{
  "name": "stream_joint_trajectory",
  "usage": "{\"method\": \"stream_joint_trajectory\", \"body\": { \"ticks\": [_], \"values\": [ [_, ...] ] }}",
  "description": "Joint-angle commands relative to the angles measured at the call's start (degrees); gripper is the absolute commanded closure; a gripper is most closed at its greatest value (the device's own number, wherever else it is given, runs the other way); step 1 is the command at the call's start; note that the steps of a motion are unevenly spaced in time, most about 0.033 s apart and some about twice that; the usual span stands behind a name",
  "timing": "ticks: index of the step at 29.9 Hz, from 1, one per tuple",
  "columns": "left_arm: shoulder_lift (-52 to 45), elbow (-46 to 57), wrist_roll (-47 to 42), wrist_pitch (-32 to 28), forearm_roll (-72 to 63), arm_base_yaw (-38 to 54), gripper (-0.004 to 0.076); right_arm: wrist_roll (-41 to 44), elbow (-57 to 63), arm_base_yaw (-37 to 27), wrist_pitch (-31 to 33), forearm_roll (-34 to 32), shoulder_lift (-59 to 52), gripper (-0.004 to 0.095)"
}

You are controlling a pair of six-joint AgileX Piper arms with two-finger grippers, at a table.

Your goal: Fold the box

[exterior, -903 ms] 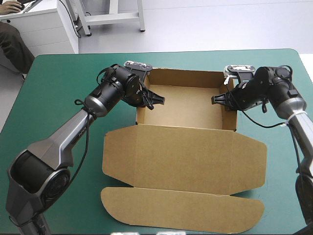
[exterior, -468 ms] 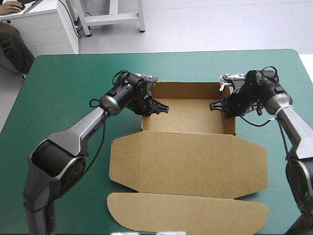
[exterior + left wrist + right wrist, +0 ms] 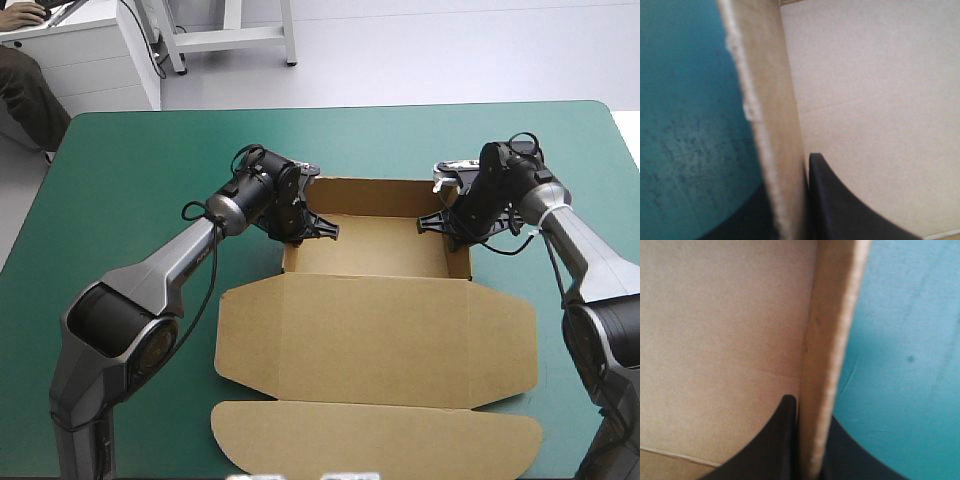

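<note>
Brown box (image 3: 375,255) has its walls up already, lid (image 3: 375,335) lying flat, left gripper (image 3: 322,228) and right gripper (image 3: 428,222) clamped on opposite sides of it.

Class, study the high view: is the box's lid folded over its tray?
No: the box has its lid lying flat on the teal-green cover, leaving the tray open.

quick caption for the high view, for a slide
The left hand and right hand each pinch a side wall of the brown box, lid flat on the teal-green table.
</note>
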Motion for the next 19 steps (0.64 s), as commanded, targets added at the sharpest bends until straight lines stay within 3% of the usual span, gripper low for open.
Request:
{"method": "stream_joint_trajectory", "body": {
  "ticks": [1, 4, 7, 9, 12, 14, 19],
  "values": [
    [-2.96, -1.52, 3.90, -0.05, -0.56, -0.63, 0.0550, -3.45, -2.25, 0.51, -0.81, 1.19, -2.97, 0.0886],
    [-2.96, -1.52, 3.90, 0.31, 0.53, -0.53, 0.0367, -3.45, -2.28, 0.51, -0.18, 0.68, -2.97, 0.0753],
    [-2.96, -1.52, 2.54, 1.19, 2.96, -0.54, 0.0210, -4.33, -2.28, 0.51, -0.09, 0.79, -2.97, 0.0519],
    [-2.96, -1.52, 1.22, 2.20, 5.27, -0.54, 0.0157, -5.03, -2.50, 0.51, -0.04, 1.01, -2.97, 0.0318],
    [-3.32, -1.52, 0.45, 3.42, 7.97, -0.54, 0.0149, -5.03, -2.78, 0.51, 0.06, 1.01, -2.97, 0.0060],
    [-3.74, -1.52, 0.45, 3.41, 8.01, -0.39, 0.0149, -5.03, -3.42, 0.51, 0.34, 1.01, -2.97, -0.0019],
    [-5.32, -3.66, 0.45, 3.51, 7.68, -0.26, 0.0149, -4.09, -6.72, 0.51, 3.44, 1.14, -3.08, -0.0023]
  ]
}}
